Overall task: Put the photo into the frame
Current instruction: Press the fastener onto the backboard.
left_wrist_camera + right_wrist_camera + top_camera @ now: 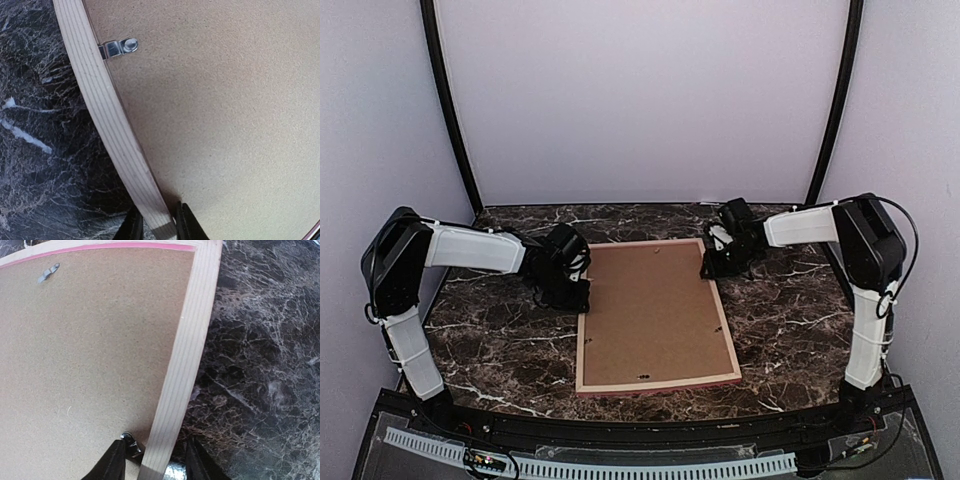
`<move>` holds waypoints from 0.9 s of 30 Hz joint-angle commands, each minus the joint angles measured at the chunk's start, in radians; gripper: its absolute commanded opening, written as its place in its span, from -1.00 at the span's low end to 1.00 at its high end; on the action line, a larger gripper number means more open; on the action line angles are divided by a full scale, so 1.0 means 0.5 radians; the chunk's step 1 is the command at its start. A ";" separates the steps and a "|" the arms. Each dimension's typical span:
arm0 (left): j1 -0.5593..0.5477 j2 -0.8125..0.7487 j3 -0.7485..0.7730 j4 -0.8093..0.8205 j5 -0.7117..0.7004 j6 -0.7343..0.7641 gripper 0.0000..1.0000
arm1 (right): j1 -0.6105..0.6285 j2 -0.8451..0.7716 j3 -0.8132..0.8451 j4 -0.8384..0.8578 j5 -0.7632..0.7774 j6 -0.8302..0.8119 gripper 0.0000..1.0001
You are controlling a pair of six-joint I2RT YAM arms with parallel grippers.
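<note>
While my left claw (157,220) pinches the frame (107,120) by its rail, my right claw (156,450) straddles the opposite rail half-open, holding nothing, so I judge closing comes next

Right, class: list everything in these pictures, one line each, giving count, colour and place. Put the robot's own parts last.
frame: one, pale wood back with a pink edge showing, lying face down mid-table
backing board: one, brown, set inside the frame
metal clips: several, silver, around the board's edge
table: one, dark marble with white veins, under everything
left arm, right arm: two, white and black, either side of the frame
left claw: one, black, closed on the frame's left rail
right claw: one, black, open astride the right rail near the far corner
</note>
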State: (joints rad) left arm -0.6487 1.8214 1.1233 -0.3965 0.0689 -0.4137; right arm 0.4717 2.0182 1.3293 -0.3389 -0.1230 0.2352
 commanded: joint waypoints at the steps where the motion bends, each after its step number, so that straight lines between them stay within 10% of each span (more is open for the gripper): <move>1: -0.036 0.036 -0.006 -0.105 0.040 0.121 -0.55 | -0.016 0.083 0.036 0.016 0.013 -0.010 -0.23; 19: -0.037 0.030 -0.019 -0.105 0.028 0.125 -0.56 | -0.093 0.070 0.023 -0.046 -0.117 -0.147 -0.35; 27: -0.036 0.027 -0.012 -0.112 0.028 0.058 -0.56 | -0.094 -0.048 -0.038 -0.052 -0.164 -0.079 0.08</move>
State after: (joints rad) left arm -0.6491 1.8214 1.1233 -0.3939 0.0677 -0.4217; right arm 0.4320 2.0270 1.3415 -0.3561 -0.2050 0.1761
